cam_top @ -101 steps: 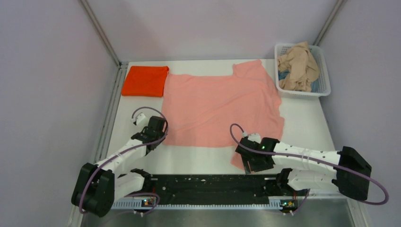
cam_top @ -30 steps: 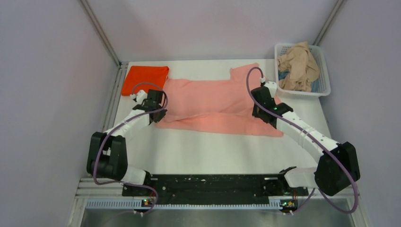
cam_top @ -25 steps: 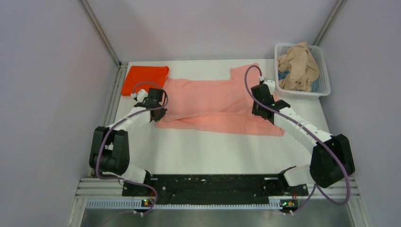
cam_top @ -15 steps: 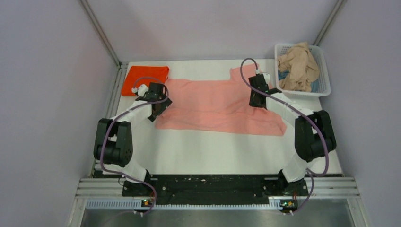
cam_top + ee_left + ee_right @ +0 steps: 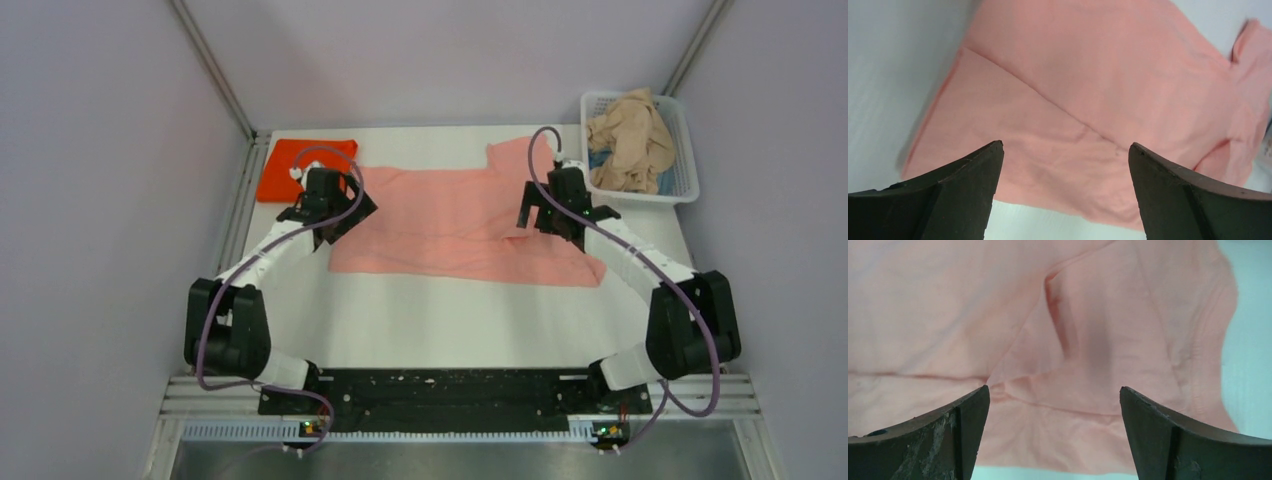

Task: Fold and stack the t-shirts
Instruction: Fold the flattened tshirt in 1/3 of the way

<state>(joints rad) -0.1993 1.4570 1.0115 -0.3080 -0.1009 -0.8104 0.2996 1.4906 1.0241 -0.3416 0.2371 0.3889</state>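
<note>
Near side of the salmon-pink t-shirt (image 5: 455,225): broad bare strip of white table (image 5: 450,320), passable from edge to edge, crossed only by the left arm (image 5: 265,250) and the right arm (image 5: 640,265) slanting in from the near corners. Far side: narrow bare band up to the back wall (image 5: 450,60). Left of it: folded orange-red t-shirt (image 5: 280,180) just beside the far-left corner, then the frame rail (image 5: 240,230) close by. Right of it: white lattice basket (image 5: 688,150) heaped with a beige-tan t-shirt (image 5: 628,135), just beside the sleeve; bare table off the near-right corner. Over its left edge: left gripper (image 5: 1065,145), jaws spread wide, nothing between. Over its right part: right gripper (image 5: 1054,387), the same.
</note>
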